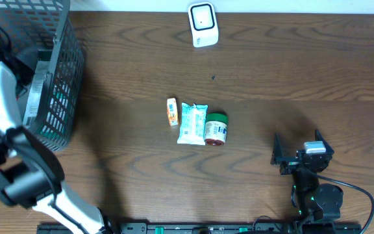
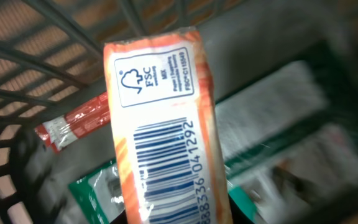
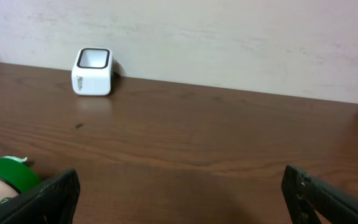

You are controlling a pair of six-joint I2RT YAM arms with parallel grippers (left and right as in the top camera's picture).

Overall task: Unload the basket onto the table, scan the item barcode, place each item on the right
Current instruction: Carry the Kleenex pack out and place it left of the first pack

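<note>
The orange pack (image 2: 160, 118) with white panels shows close to the left wrist camera, tilted a little, above other goods in the basket (image 1: 67, 78). Its blue barcode (image 2: 166, 165) faces the camera, below an FSC mark. The white scanner (image 1: 203, 25) stands at the far edge of the desk (image 1: 291, 84), its dark-framed window facing up.

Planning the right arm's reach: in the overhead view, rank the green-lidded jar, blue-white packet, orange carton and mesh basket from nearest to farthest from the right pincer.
From the right pincer:
1. Green-lidded jar, right end of the middle row.
2. Blue-white packet, middle of the row.
3. Orange carton, left end.
4. Mesh basket, far left.
</note>
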